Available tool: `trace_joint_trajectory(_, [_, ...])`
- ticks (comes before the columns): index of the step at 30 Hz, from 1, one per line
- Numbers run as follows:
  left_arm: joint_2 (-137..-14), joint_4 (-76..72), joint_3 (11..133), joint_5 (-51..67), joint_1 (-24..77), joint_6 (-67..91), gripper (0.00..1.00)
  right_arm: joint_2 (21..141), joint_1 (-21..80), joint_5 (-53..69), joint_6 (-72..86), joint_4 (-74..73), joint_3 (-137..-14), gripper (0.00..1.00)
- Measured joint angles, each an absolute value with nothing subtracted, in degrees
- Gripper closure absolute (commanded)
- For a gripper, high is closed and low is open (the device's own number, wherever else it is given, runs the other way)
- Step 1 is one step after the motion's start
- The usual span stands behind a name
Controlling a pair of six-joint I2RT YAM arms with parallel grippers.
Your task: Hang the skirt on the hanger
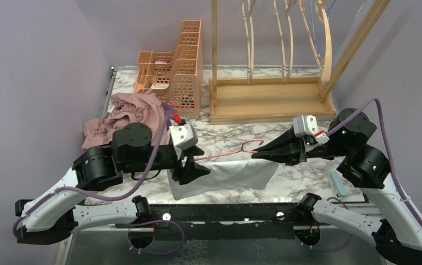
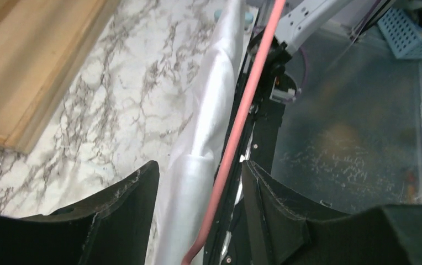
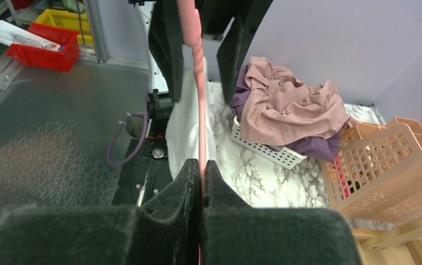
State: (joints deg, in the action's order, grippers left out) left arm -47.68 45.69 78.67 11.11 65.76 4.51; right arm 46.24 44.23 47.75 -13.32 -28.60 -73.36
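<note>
A white skirt [image 1: 222, 175] hangs draped over a pink hanger [image 1: 228, 153] held high above the marble table, near its front edge. My right gripper [image 3: 202, 167] is shut on the pink hanger's [image 3: 200, 105] right end, the bar pinched between its pads. My left gripper [image 2: 198, 179] stands open around the hanger's left end; the pink bar [image 2: 235, 127] and a fold of white skirt [image 2: 206, 116] run between its fingers without touching either. In the top view the left gripper [image 1: 193, 165] and the right gripper [image 1: 259, 155] face each other across the skirt.
A heap of pink and purple clothes [image 1: 131, 113] fills a white basket at the back left. Peach plastic baskets [image 1: 175, 72] stand behind it. A wooden rack [image 1: 269, 91] with wooden hangers takes up the back right. A pale blue object [image 1: 338, 183] lies by the right arm.
</note>
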Motion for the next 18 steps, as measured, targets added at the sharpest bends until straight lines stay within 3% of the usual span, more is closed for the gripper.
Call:
trace_joint_trajectory(5, [-50.41, 48.62, 77.45, 10.24, 65.73, 5.26, 0.93, 46.22, 44.16, 47.7, -13.56, -31.0, -74.0, 0.99])
trace_joint_trajectory(8, [-50.78, 49.65, 77.19, 9.37, 65.65, 5.34, 1.0, 46.22, 44.18, 47.59, -13.58, -31.99, -74.0, 0.99])
trace_joint_trajectory(9, [-50.65, 49.8, 77.19, 9.37, 65.73, 5.28, 0.97, 46.24, 44.18, 47.57, -13.56, -32.08, -74.0, 0.99])
trace_joint_trajectory(10, [-50.43, 49.82, 77.19, 9.37, 65.76, 5.19, 0.85, 46.26, 44.14, 47.48, -13.58, -32.16, -74.0, 0.99])
trace_joint_trajectory(15, [-49.78, 49.78, 77.71, 8.91, 65.76, 4.84, 0.49, 46.37, 44.21, 47.51, -13.82, -32.27, -74.0, 0.99])
trace_joint_trajectory(18, [-49.39, 50.22, 78.96, 8.27, 65.76, 4.36, 0.43, 46.5, 44.18, 47.66, -14.28, -32.95, -74.19, 0.99])
